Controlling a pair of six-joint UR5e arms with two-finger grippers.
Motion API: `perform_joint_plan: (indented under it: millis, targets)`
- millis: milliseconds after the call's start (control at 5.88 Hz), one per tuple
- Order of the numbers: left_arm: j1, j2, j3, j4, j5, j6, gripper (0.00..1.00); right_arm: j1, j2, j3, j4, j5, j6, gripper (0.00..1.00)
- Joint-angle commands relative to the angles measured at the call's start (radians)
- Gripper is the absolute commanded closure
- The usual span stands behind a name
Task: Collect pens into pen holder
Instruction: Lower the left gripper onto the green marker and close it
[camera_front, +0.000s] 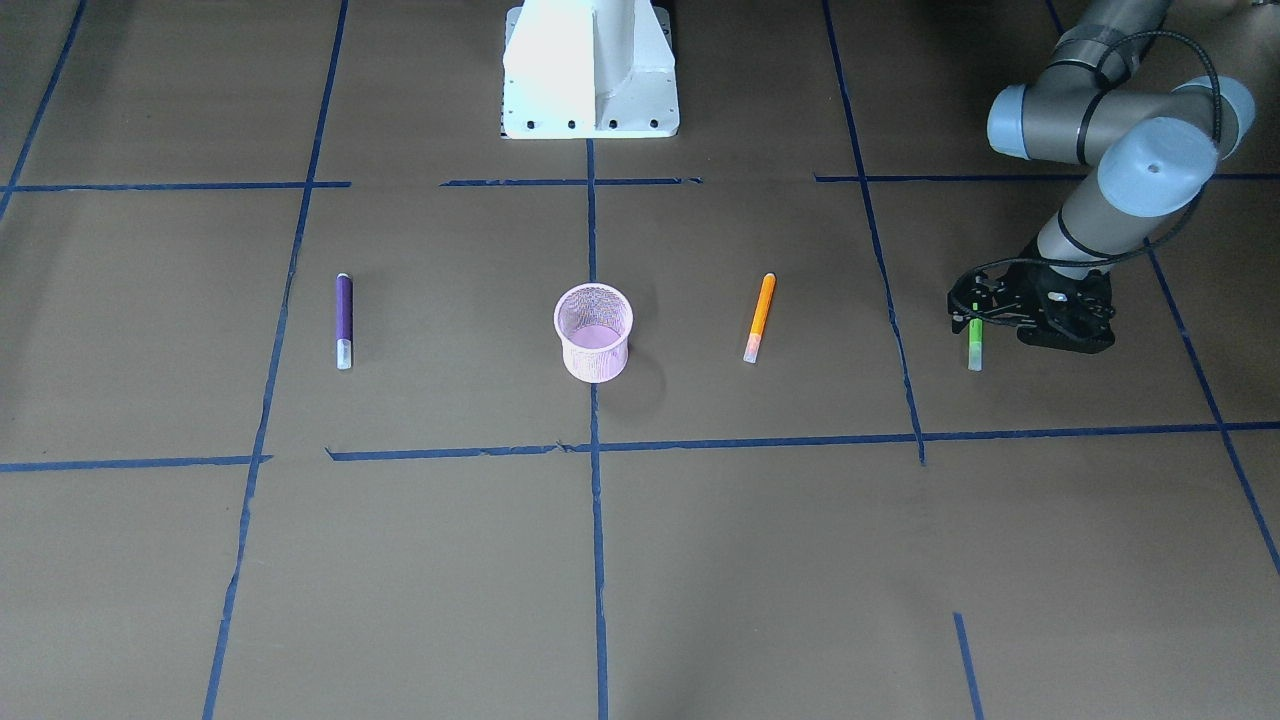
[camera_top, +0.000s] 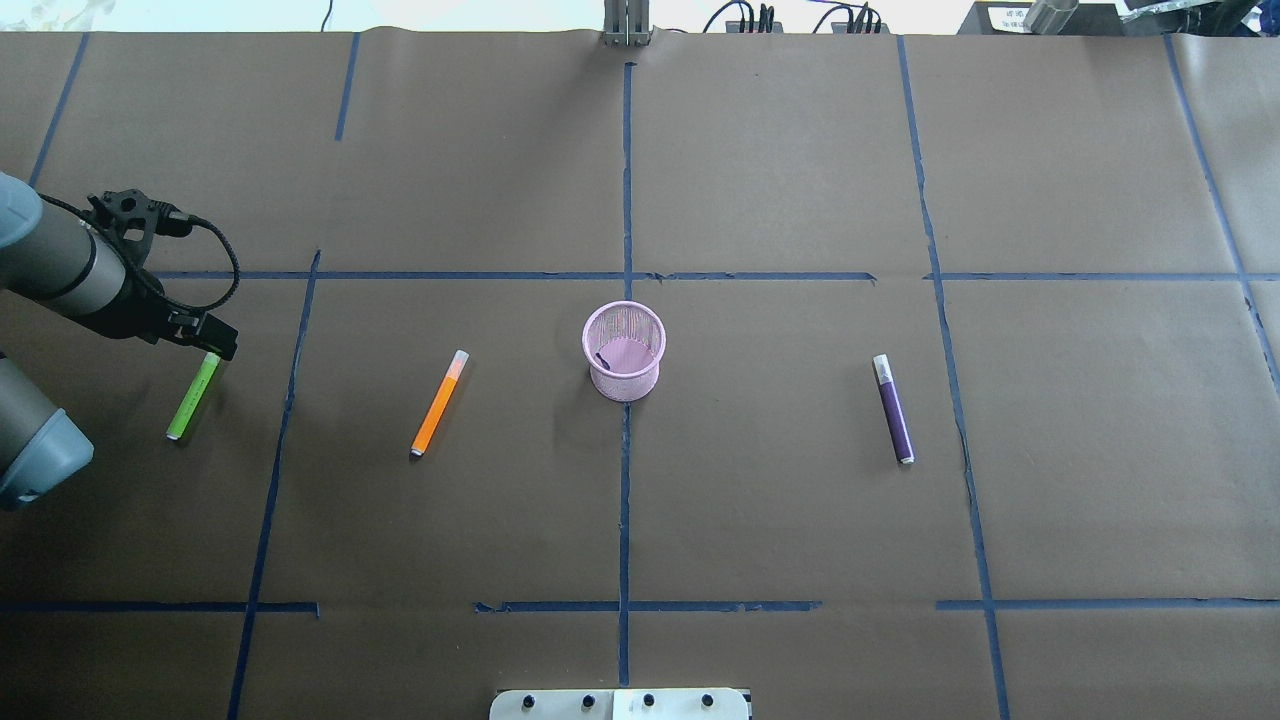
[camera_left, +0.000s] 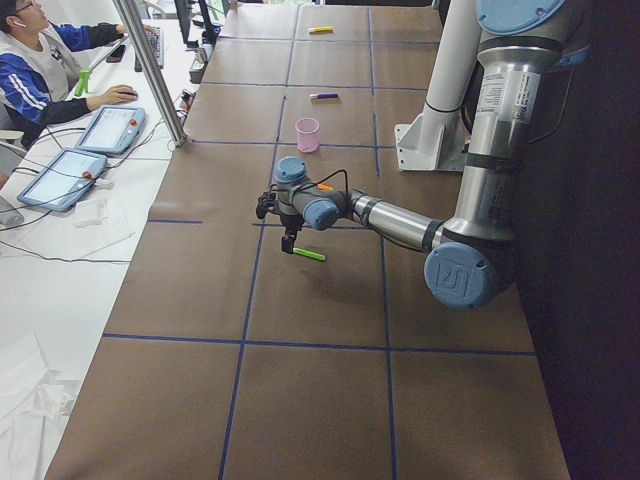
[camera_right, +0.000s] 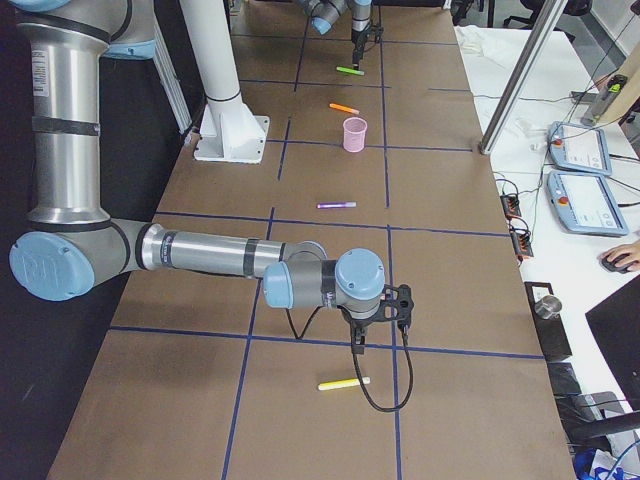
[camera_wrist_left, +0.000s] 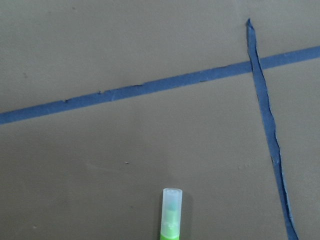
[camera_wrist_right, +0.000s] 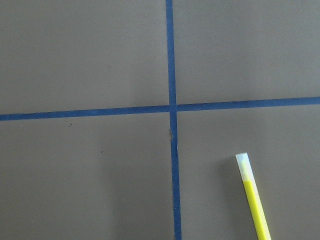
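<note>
The pink mesh pen holder (camera_front: 594, 330) (camera_top: 623, 350) stands upright at the table's centre. Three pens lie flat in a row with it: a purple pen (camera_front: 343, 320) (camera_top: 893, 408), an orange pen (camera_front: 760, 317) (camera_top: 439, 403) and a green pen (camera_front: 975, 352) (camera_top: 190, 400) (camera_wrist_left: 170, 215). My left gripper (camera_front: 975, 318) (camera_top: 212, 348) hangs right over the green pen, open, its fingers still above the barrel. My right gripper (camera_right: 357, 345) hovers far off, near a yellow pen (camera_right: 343, 383) (camera_wrist_right: 254, 200); I cannot tell whether it is open or shut.
The white robot base (camera_front: 590, 70) stands behind the holder. Blue tape lines (camera_top: 625, 275) divide the brown table. Beyond the far edge, a person (camera_left: 40, 70) sits at a white bench with tablets (camera_left: 110, 128), and a metal post (camera_left: 150, 70) rises there.
</note>
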Motion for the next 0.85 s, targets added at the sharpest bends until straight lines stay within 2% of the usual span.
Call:
perform_joint_plan:
  millis: [0,680]
  targets:
    - [0.019,-0.014,0.024,-0.001,0.018,-0.002,0.00,0.000,0.005,0.000,-0.003,0.001,0.001,0.00]
    - [0.022,-0.048,0.095,-0.002,0.018,0.006,0.04,0.000,0.004,0.000,-0.004,0.004,0.002,0.00]
